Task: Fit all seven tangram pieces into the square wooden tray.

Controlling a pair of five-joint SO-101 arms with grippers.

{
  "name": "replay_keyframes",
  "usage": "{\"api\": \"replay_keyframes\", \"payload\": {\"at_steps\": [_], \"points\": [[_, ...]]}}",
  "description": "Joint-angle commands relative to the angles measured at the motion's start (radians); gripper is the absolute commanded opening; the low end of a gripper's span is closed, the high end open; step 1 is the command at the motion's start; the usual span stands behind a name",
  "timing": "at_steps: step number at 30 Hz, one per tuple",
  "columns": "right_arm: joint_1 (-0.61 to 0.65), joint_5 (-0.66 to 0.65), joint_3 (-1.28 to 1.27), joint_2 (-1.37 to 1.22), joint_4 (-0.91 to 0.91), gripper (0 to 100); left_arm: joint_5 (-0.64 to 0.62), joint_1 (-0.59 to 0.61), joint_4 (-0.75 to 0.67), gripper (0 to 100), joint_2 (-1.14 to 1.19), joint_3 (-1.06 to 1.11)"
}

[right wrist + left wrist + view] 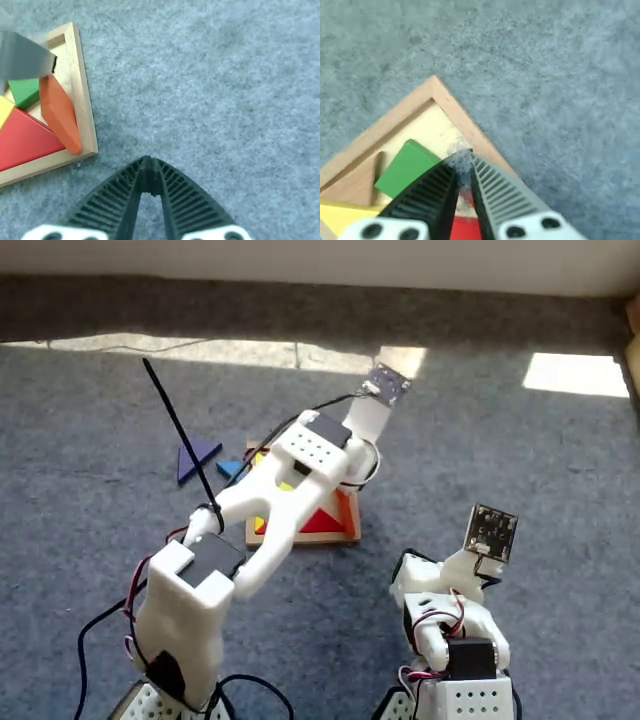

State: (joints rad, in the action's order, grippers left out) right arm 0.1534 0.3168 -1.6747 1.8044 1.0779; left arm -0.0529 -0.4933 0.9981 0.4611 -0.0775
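Far left on the worktop (pixel 520 460) the purple triangle (pixel 197 457) and, just beside it, the blue piece (pixel 230 469) lie outside the tray (pixel 310 538), near its left side, so we judge the task a good way along but not done

Tray sits mid-worktop under the stretched-out left arm. In it we see the red triangle (pixel 22 137), the yellow piece (pixel 4 110), the green piece (pixel 406 167) and the orange piece (pixel 60 114) along one rim. We cannot tell whether the orange one lies flat. A pale wooden triangle (pixel 355 182) next to green looks like a fifth piece, not sure

Left hand (pixel 463 159) hangs over a tray corner, just beside the green piece, fingers drawn narrow with tips together. We see nothing clamped between them

Step in hand, as we read it: nudging or seating pieces at that corner rather than carrying one. Next move calls for lifting off, spreading the fingers, going to the blue or purple piece, and turning it to suit the bare cream patch in that corner

Right hand (pixel 148 165) hangs over bare worktop to the right of the tray, well apart from it, fingers pressed together, holding nothing
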Motion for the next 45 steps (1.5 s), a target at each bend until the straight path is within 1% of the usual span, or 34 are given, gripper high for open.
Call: {"api": "replay_keyframes", "payload": {"at_steps": [1,5,13,16,21,26,30,34,39,43,45], "points": [[-0.01,-0.006,-0.124,0.002,0.002,0.5,0.009,-0.068,0.014,0,-0.07,0.008],[-0.01,-0.006,-0.124,0.002,0.002,0.5,0.006,-0.064,0.015,0,-0.122,0.018],[-0.01,-0.006,-0.124,0.002,0.002,0.5,0.011,-0.044,0.008,0,-0.272,0.154],[-0.01,-0.006,-0.124,0.002,0.002,0.5,0.011,-0.03,-0.015,0,-0.321,0.197],[-0.01,-0.006,-0.124,0.002,0.002,0.5,0.011,-0.041,-0.035,0,-0.374,0.275],[-0.01,-0.006,-0.124,0.002,0.002,0.5,0.011,-0.039,-0.037,0,-0.361,0.295],[-0.01,-0.006,-0.124,0.002,0.002,0.5,0.009,-0.054,-0.092,0,-0.358,0.297],[-0.01,-0.006,-0.124,0.002,0.002,0.5,0.009,-0.09,-0.117,0,-0.352,0.302],[-0.01,-0.006,-0.124,0.002,0.002,0.5,0.009,-0.097,-0.166,0,-0.309,0.366],[-0.01,-0.006,-0.124,0.002,0.002,0.5,0.009,-0.09,-0.164,0,-0.268,0.387],[-0.01,-0.006,-0.124,0.002,0.002,0.5,0.006,-0.067,-0.14,0,-0.266,0.395]]}}
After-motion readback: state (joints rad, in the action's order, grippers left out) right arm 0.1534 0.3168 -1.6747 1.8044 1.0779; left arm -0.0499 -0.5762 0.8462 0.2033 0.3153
